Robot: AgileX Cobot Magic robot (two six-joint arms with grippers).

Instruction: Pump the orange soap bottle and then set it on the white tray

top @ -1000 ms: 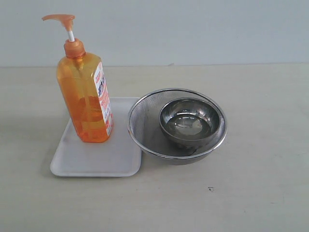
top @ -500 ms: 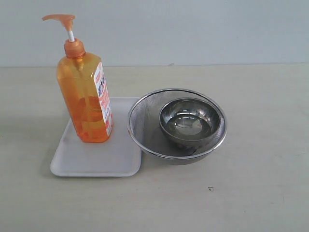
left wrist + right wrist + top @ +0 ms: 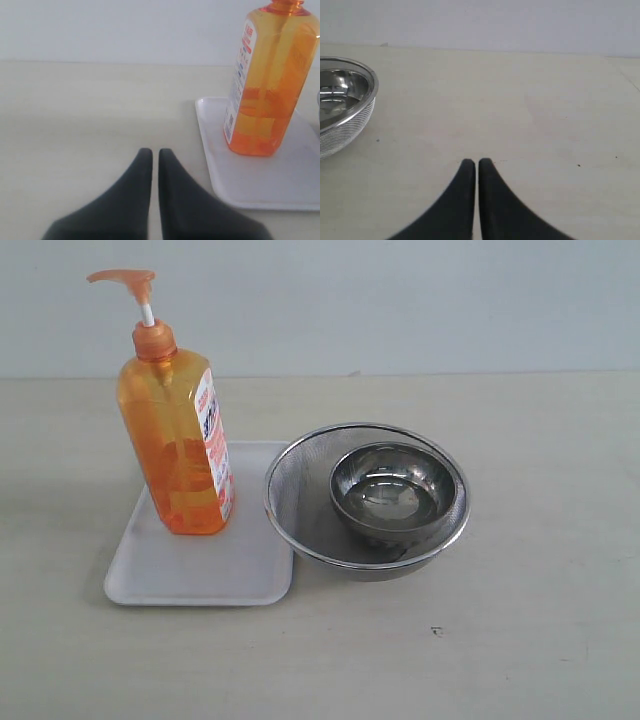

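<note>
The orange soap bottle [image 3: 178,445] stands upright on the far part of the white tray [image 3: 210,570], pump head raised on its white stem. The left wrist view shows the same orange soap bottle [image 3: 267,85] on the white tray [image 3: 260,185], well apart from my left gripper [image 3: 151,154], whose dark fingers are shut with nothing between them. My right gripper [image 3: 476,163] is shut too, empty, over bare table. Neither gripper appears in the exterior view.
A round steel mesh strainer [image 3: 300,495] holding a metal bowl [image 3: 393,488] sits right beside the tray, touching its edge. The strainer [image 3: 342,125] also shows at the side of the right wrist view. A pale wall stands behind the beige table [image 3: 540,590].
</note>
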